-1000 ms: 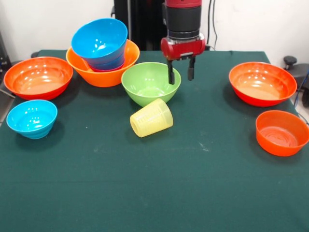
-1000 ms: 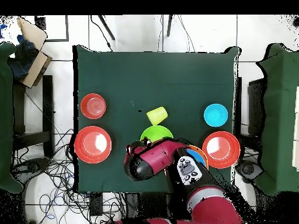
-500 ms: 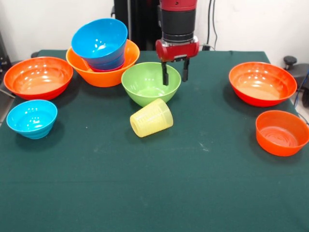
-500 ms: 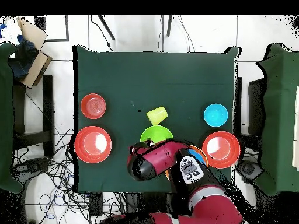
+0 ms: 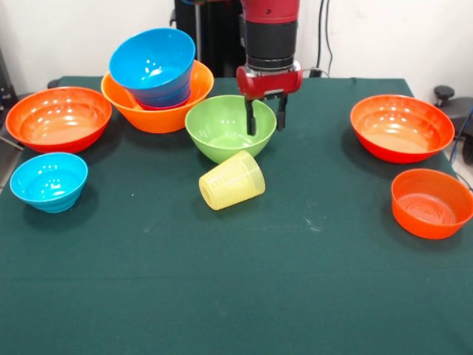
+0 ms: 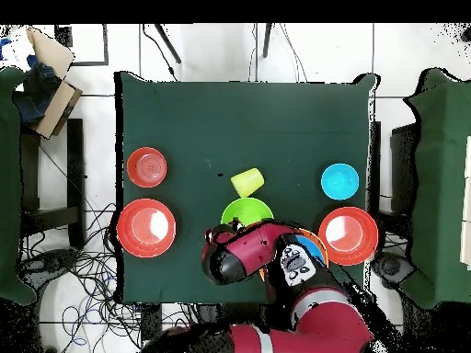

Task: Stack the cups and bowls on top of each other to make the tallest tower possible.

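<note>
My gripper (image 5: pixel 266 121) hangs open at the right rim of the lime green bowl (image 5: pixel 220 134), one finger inside it and the other outside. The pale-yellow cup (image 5: pixel 231 180) lies on its side just in front of that bowl. The tower stands at the back left: a large light-orange bowl (image 5: pixel 164 112) with a tilted blue bowl (image 5: pixel 154 65) nested in it. In the overhead view the arm (image 6: pixel 241 256) covers the gripper and part of the green bowl (image 6: pixel 245 210); the cup (image 6: pixel 246 181) lies beyond it.
A red-orange bowl (image 5: pixel 59 118) and a small cyan bowl (image 5: pixel 49 181) sit at the left. At the right are a red-orange bowl (image 5: pixel 401 127) and a smaller orange one (image 5: pixel 431 203). The dark green cloth (image 5: pixel 244 288) reaches the front edge.
The gripper has shifted left in the front view and come down a little, from beside the green bowl to astride its right rim. The bowls and cup have not moved.
</note>
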You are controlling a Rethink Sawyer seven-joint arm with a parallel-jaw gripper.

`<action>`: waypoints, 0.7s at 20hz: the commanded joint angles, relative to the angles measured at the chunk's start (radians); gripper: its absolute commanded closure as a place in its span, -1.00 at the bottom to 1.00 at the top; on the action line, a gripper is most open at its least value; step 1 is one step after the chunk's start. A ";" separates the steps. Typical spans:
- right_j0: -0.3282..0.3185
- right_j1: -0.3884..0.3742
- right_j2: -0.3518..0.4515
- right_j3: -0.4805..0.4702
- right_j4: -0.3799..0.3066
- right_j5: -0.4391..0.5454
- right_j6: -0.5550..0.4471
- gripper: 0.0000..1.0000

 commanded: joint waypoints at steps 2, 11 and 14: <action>0.038 0.075 -0.018 -0.106 -0.013 -0.104 0.092 -1.00; 0.054 0.084 -0.043 -0.096 0.005 -0.111 0.081 1.00; 0.049 0.068 -0.037 -0.088 0.007 -0.113 0.079 1.00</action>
